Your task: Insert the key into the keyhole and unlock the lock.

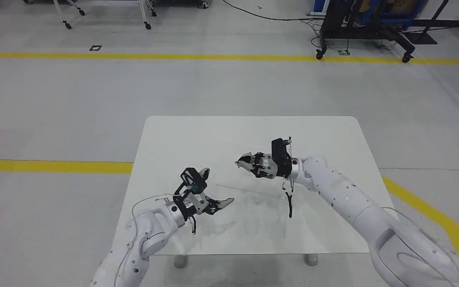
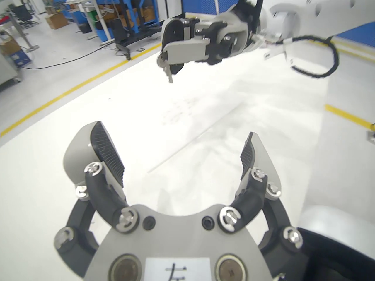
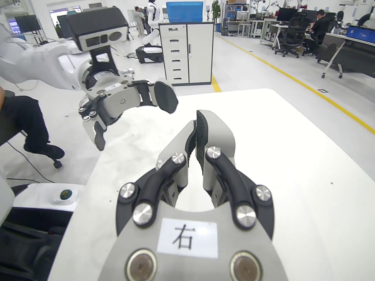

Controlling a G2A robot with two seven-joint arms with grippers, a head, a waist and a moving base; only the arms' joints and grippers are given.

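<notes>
The right tool [image 2: 168, 61], at two o'clock from the wide-open, empty left tool [image 2: 175, 144], barely pinches the key [image 2: 169, 75], which may slip

White table [image 1: 215, 136] standing on a pale grey floor [image 1: 86, 107]. Yellow lines [image 1: 143, 55] running across the floor beyond and beside it. White drawer cabinet [image 3: 187, 51] standing past one table edge, a blue bin [image 3: 184, 11] sitting on top. Black office chairs [image 3: 293, 37] lining desks farther off. Blue shelving [image 2: 134, 13] standing at the room's edge.
</notes>
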